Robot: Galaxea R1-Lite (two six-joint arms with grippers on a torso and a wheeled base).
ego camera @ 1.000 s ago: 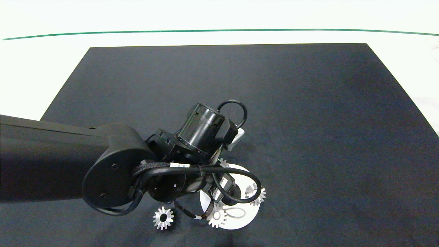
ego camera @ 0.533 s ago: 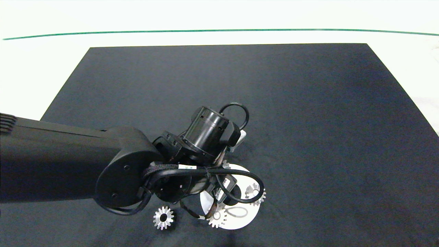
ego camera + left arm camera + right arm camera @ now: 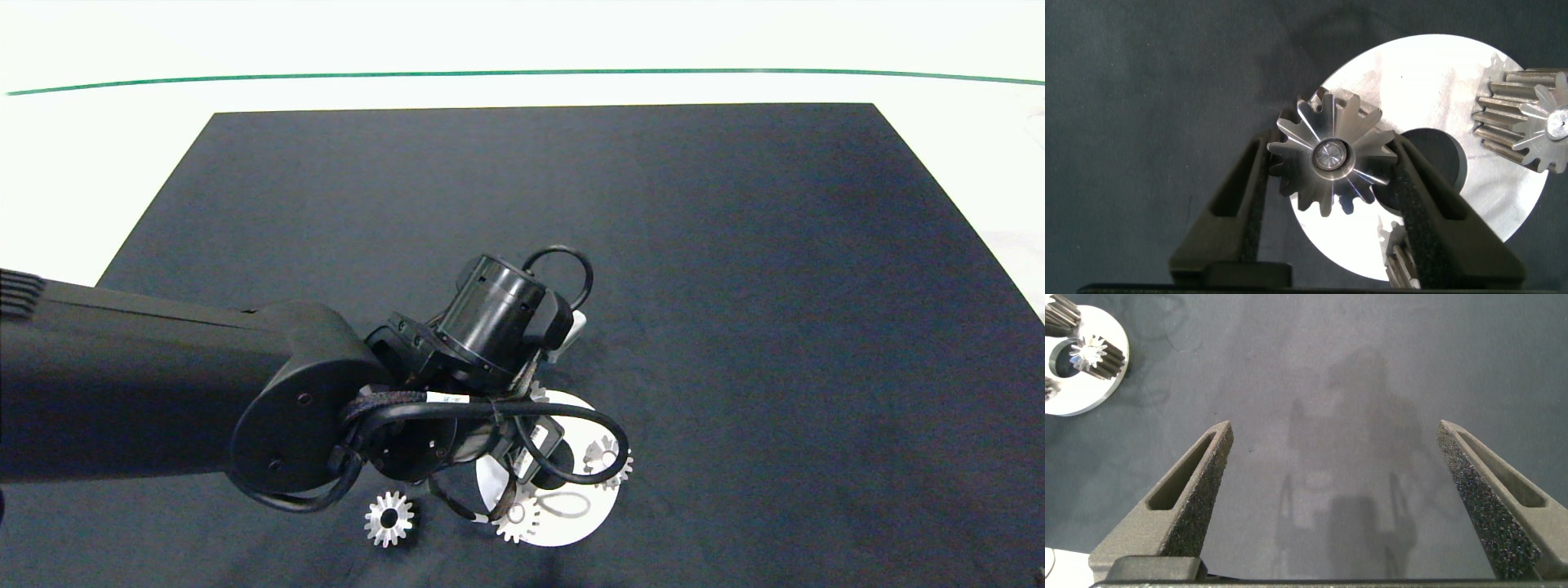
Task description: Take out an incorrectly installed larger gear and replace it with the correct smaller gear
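The larger gear (image 3: 1331, 155), thick with long pointed teeth, sits on a pin at the rim of a round white plate (image 3: 1429, 90). My left gripper (image 3: 1331, 149) straddles it, with both fingers pressed against its teeth. From above, only a few of its teeth (image 3: 535, 390) peek out from under the left wrist. The smaller gear (image 3: 389, 519), flat with a wide dark bore, lies on the black mat just left of the plate (image 3: 589, 527). My right gripper (image 3: 1333, 429) hangs open over bare mat, off to the side and outside the head view.
Two more silver gears stand on the plate, one (image 3: 608, 462) on its right side and one (image 3: 517, 518) on its near side. A dark hole (image 3: 1439, 159) shows in the plate beside the larger gear. The black mat (image 3: 735, 286) stretches far and right.
The left arm slid a little to the right and lower over the plate during the first half second. Since then it has barely moved.
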